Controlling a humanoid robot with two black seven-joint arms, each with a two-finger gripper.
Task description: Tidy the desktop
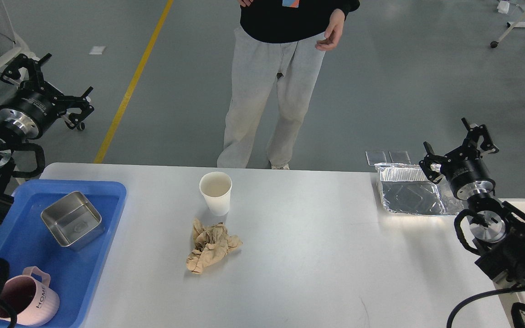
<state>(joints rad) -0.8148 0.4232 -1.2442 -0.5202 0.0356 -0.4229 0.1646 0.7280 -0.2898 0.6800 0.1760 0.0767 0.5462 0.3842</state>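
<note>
Head view: foil tray point(410, 196) at desktop point(317, 255) far-right edge

A person point(275, 82) in grey trousers stands on the floor point(404, 82).

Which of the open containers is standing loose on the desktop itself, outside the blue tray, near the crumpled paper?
The white paper cup, upright just behind the crumpled brown paper. The steel tin and pink mug sit in the blue tray.

White-grey desktop point(299, 255); blue tray point(21, 255); pink mug point(25, 300) (black lettering); white cup point(216, 193); tan crumpled paper point(211, 246); silver foil pan point(410, 196).
</note>
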